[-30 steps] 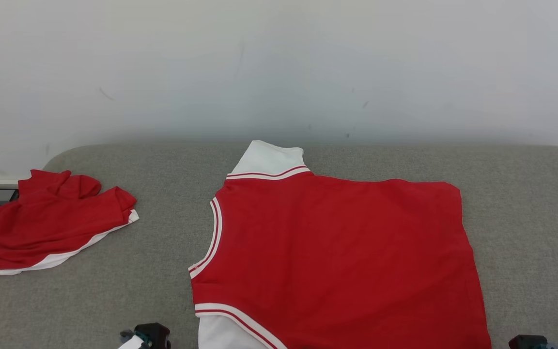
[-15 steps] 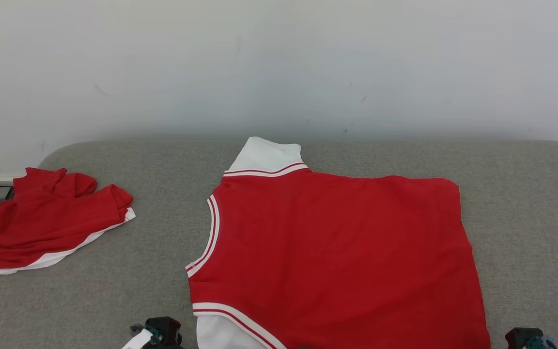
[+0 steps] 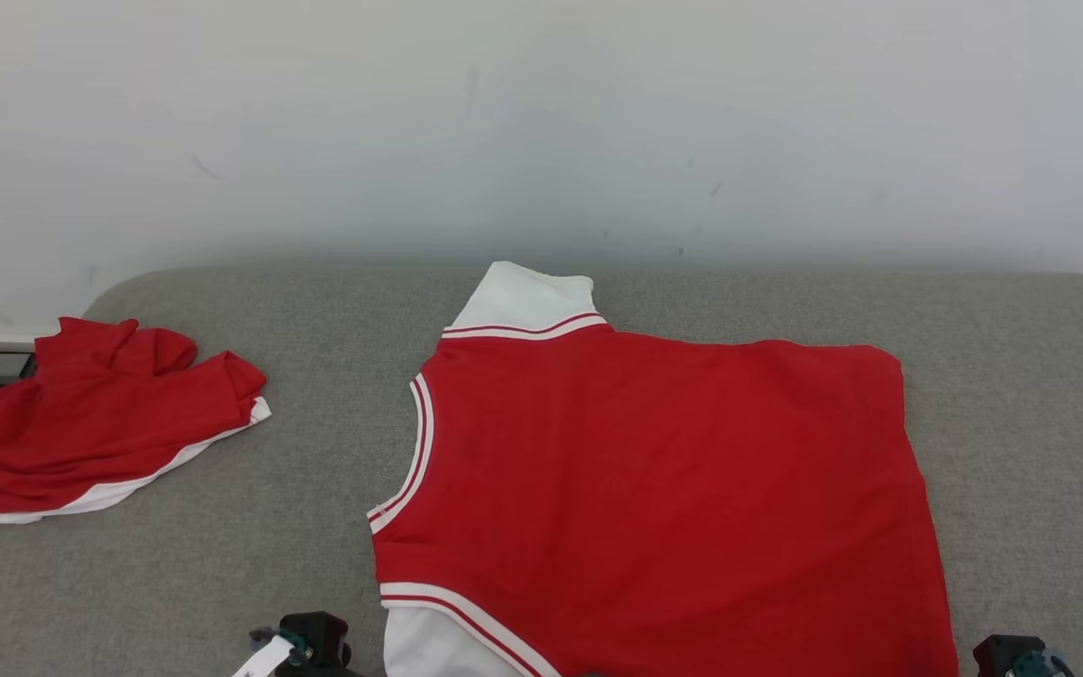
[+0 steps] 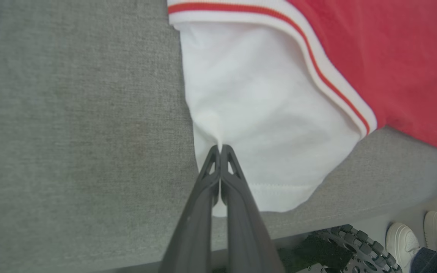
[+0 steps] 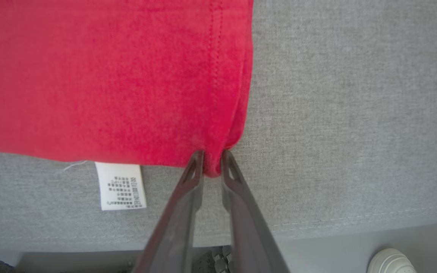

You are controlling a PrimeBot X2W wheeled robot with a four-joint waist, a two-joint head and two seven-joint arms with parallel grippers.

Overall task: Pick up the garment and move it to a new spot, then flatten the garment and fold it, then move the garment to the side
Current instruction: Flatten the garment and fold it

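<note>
Lying flat on the grey pad (image 3: 222,564), the garment (image 3: 654,489) is a red jersey with white sleeves and striped trim, spread centre-right, neckline toward the robot's left, hem toward its right; far sleeve points at the wall (image 3: 541,122), near sleeve at the pad's front edge; left gripper (image 4: 219,148) has jaws pressed together on a pinch of the near white sleeve (image 4: 264,113), cloth puckered at the tips; right gripper (image 5: 211,161) at the near hem corner, jaws narrow, a fold of red cloth caught between the tips; care label (image 5: 120,185) on the pad just beside that hem; second red garment (image 3: 100,423) crumpled at the pad's left edge, well apart from the jersey; white shoes (image 4: 402,240) on the floor past the pad's front edge.
</note>
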